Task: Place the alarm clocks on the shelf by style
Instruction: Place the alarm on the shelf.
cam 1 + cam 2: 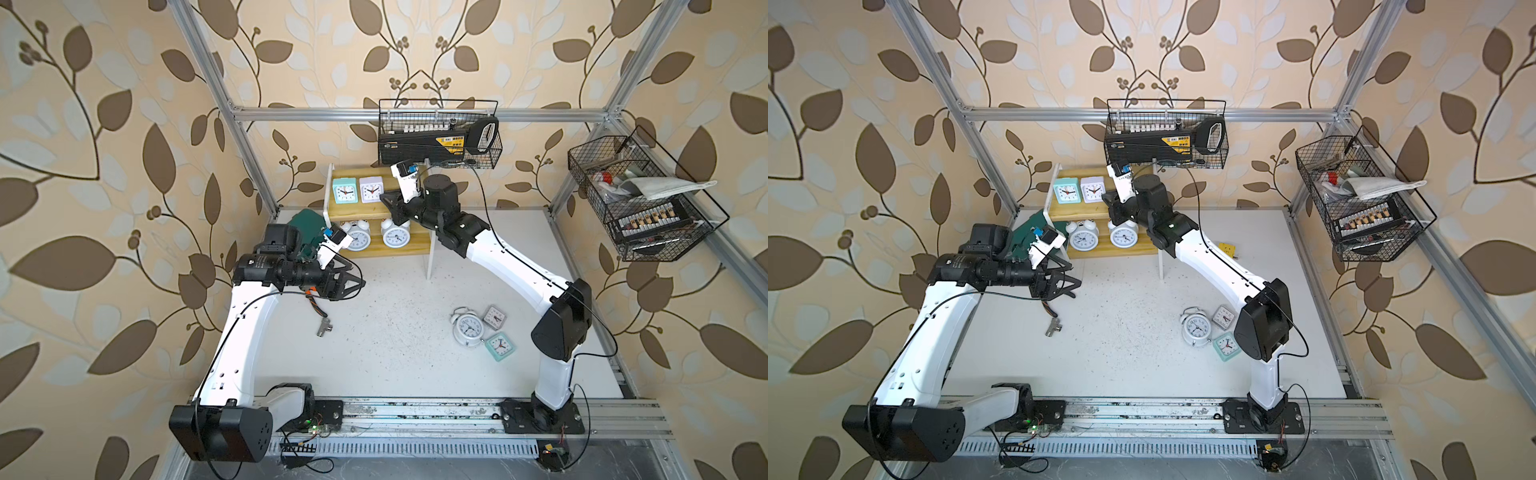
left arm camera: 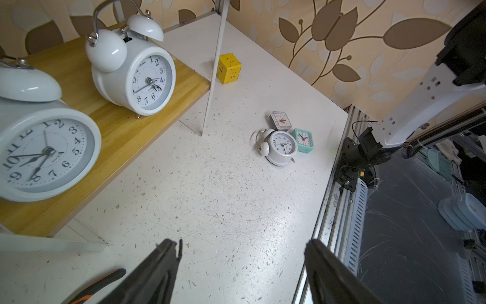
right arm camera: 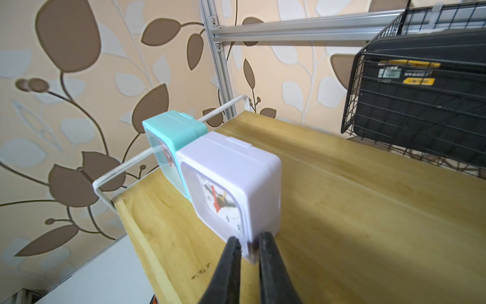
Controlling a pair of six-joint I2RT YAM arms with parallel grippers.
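Three alarm clocks [image 1: 468, 330] lie on the table [image 1: 374, 365] beside my right arm's elbow [image 1: 562, 320] in both top views; the left wrist view puts them well ahead of my left gripper [image 2: 242, 243], fingers spread and empty; the right wrist view shows my right gripper [image 3: 249, 238], fingers together, at the lilac clock [image 3: 236, 168] on the shelf [image 3: 342, 210].
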